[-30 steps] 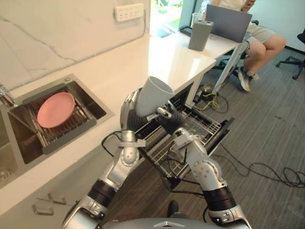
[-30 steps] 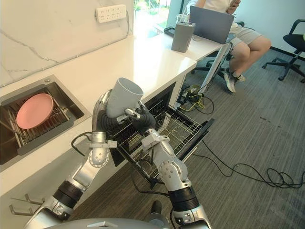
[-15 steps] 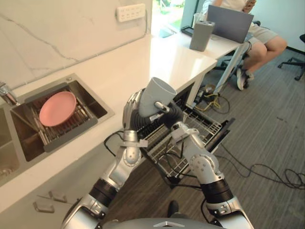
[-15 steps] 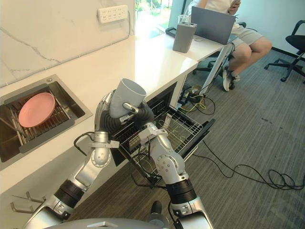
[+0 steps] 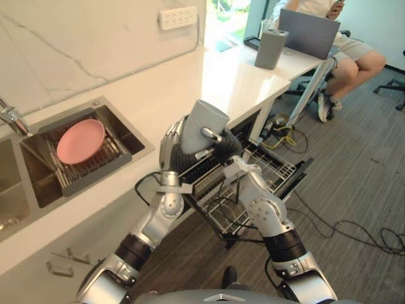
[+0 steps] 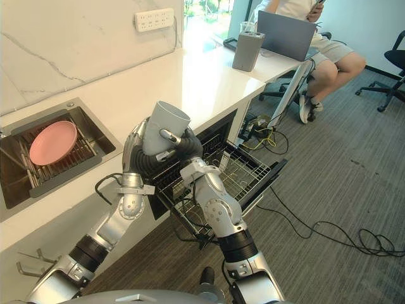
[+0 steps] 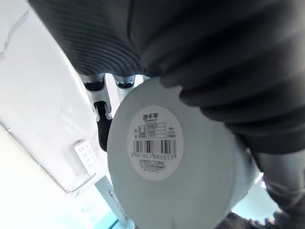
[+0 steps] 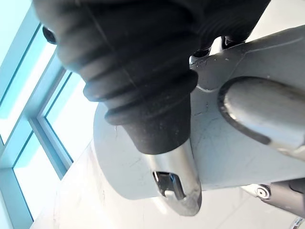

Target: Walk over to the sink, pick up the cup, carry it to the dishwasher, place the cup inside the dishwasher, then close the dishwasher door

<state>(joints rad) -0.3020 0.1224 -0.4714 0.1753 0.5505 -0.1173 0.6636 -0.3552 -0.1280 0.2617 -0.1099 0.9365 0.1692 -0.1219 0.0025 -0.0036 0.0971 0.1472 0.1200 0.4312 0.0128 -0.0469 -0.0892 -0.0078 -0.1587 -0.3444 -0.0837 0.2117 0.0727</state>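
**Both hands gripping the grey cup above the open dishwasher**

The robot is holding the grey cup (image 5: 204, 123) in the air with both hands, over the front edge of the white countertop (image 5: 190, 82) and just above the pulled-out wire rack (image 5: 266, 171) of the dishwasher. The cup is tilting, with its open mouth facing up and away from the robot.

The left hand (image 5: 174, 142) is wrapping the cup's lower body from behind, its fingers (image 7: 102, 124) curling round the wall. In the left wrist view, the cup's base is showing a round barcode label (image 7: 155, 147).

The right hand (image 5: 224, 147) is clasping the cup from the front. One of its fingers (image 5: 211, 133) is lying across the wall below the rim, and in the right wrist view a digit (image 8: 176, 176) is pressing flat on the grey surface.

The dishwasher door (image 5: 297, 174) is hanging open beneath the rack.

To the robot's left, a pink plate (image 5: 80, 140) is lying on a drainer inside the sink (image 5: 142, 152), well apart from the cup.

Farther off, a person (image 5: 354, 60) is sitting behind a laptop (image 5: 310, 31).
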